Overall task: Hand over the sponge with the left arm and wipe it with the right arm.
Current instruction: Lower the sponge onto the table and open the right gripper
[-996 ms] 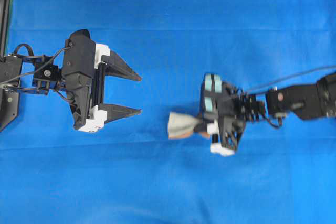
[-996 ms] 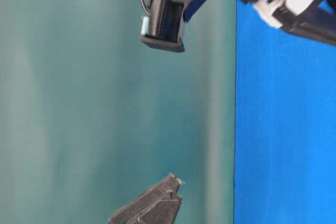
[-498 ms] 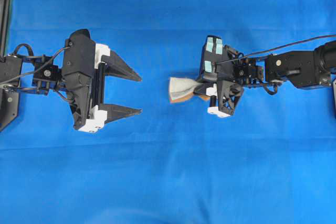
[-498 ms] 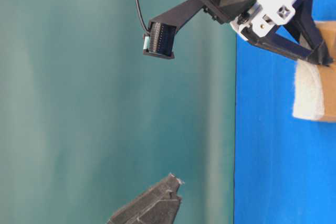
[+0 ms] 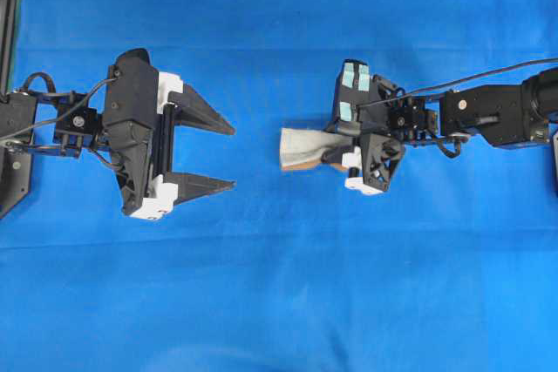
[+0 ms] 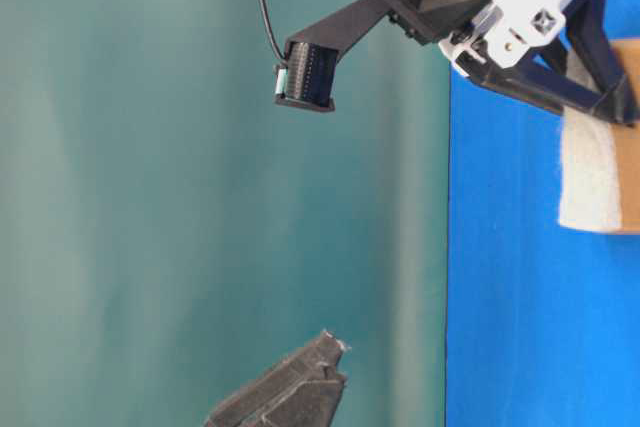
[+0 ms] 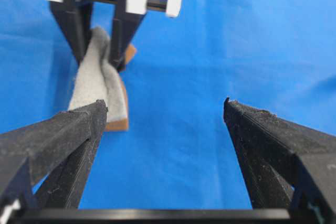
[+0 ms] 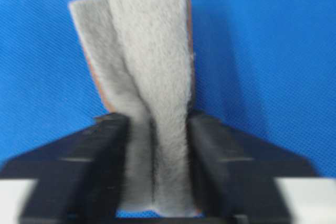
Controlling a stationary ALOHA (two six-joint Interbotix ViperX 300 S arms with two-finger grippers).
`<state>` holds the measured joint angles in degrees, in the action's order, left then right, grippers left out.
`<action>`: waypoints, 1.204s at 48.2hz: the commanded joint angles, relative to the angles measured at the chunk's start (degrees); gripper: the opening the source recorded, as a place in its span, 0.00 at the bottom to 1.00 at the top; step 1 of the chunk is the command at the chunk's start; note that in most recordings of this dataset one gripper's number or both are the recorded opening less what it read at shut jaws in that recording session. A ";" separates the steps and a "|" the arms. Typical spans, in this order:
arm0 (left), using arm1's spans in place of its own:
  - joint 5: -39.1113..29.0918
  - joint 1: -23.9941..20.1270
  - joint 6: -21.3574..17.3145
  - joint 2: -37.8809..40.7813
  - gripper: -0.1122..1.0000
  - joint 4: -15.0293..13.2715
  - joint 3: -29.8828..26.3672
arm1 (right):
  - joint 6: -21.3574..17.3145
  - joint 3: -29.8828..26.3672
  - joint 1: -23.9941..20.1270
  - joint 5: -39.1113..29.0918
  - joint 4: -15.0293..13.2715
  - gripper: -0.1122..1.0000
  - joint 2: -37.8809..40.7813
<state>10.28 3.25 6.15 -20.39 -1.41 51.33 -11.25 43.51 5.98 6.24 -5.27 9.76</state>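
The sponge [image 5: 305, 147] sits near the middle of the blue desk [image 5: 279, 302], pinched into a waist between the fingers of the right arm's tool [image 8: 157, 145], which are closed tight on it. Well apart from it, the left arm's tool [image 5: 222, 156] has its fingers spread wide and holds nothing, pointing toward the sponge.

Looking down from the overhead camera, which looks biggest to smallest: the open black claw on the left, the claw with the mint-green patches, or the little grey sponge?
1. Left gripper, with its wrist housing: largest.
2. Right gripper, with its green-patched wrist housing: smaller.
3. Sponge: smallest, partly hidden between the right gripper's fingers.
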 commanded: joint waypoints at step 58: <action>0.18 0.18 -0.18 -0.70 0.89 0.09 -0.53 | 0.26 0.00 -2.81 -10.63 -1.05 0.77 -25.22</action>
<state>10.20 3.16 5.98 -20.39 -1.41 51.33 -10.90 43.77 3.52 -4.57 -6.15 -12.57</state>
